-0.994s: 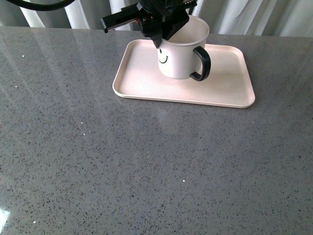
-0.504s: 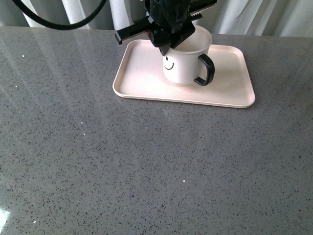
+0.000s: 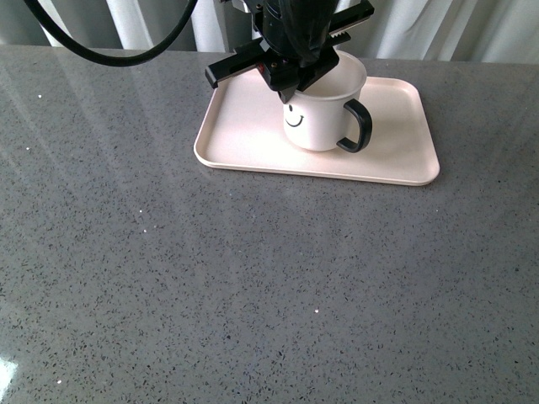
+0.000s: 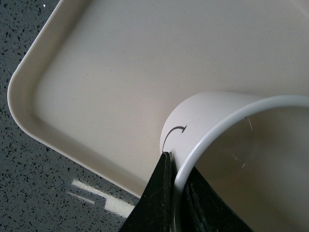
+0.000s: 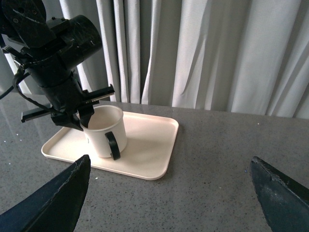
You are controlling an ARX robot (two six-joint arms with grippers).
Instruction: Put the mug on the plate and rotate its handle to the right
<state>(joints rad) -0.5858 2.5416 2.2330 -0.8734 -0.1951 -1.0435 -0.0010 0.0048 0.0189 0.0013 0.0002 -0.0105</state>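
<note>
The cream mug (image 3: 318,118) with a black smiley face stands upright on the pale pink-beige plate (image 3: 244,135) at the far middle of the counter. Its black handle (image 3: 357,126) points right and slightly toward me. My left gripper (image 3: 290,82) comes down from above, shut on the mug's rim (image 4: 193,157), one finger outside the wall and one inside. In the right wrist view the mug (image 5: 102,133), handle (image 5: 112,145) and plate (image 5: 154,145) show from the side. My right gripper (image 5: 174,193) hangs open well clear of the plate, nothing between its fingers (image 5: 55,203).
A grey speckled counter (image 3: 253,286) stretches from the plate to the near edge. Pale curtains (image 5: 203,53) hang behind the counter's far edge. A black cable (image 3: 101,50) loops from the left arm at the upper left.
The left gripper carried the mug a little to the right and down onto the plate. The handle kept pointing right and slightly toward me.
</note>
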